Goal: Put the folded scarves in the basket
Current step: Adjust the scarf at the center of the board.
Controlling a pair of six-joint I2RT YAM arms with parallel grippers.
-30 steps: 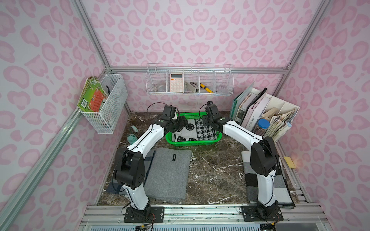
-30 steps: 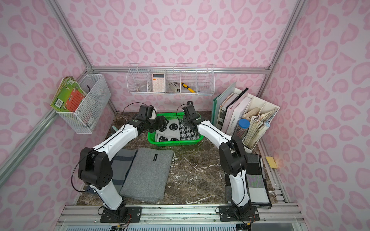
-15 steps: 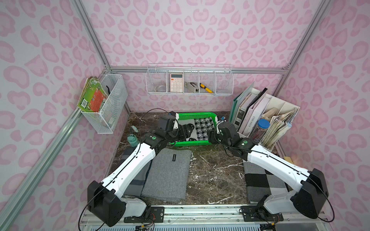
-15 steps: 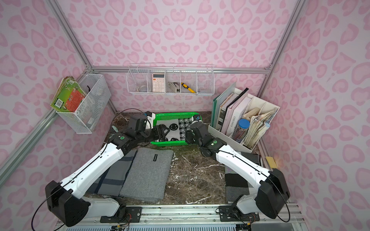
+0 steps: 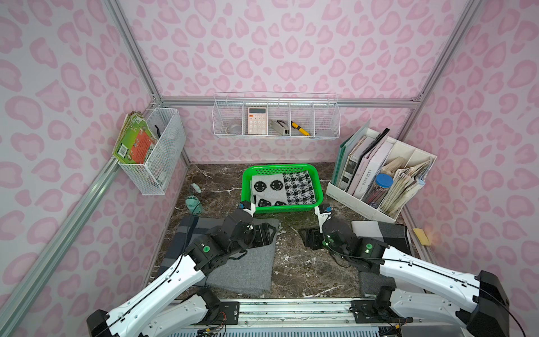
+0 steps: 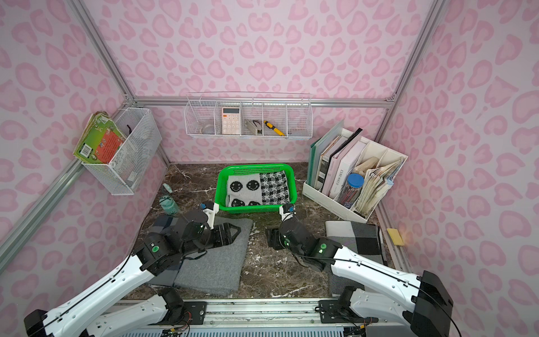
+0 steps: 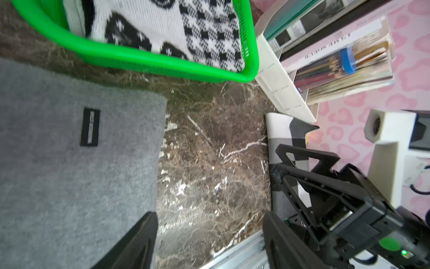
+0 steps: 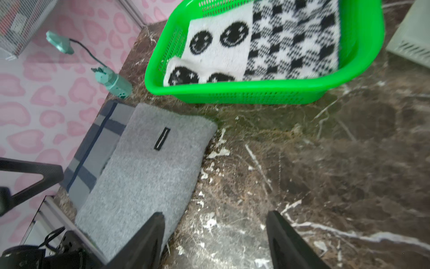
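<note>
- My left tool [image 5: 271,233] hung spread and empty above a grey cloth [image 5: 245,271].
- The folded scarf [image 5: 281,189] lay inside the basket [image 5: 285,208], just beyond both tools (longer side running across, I judged).
- My right tool [image 5: 302,237], equally near, gaped empty over the tabletop [image 5: 294,262].

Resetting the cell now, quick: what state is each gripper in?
Left gripper: open, holding nothing.
Right gripper: open, holding nothing.
</note>
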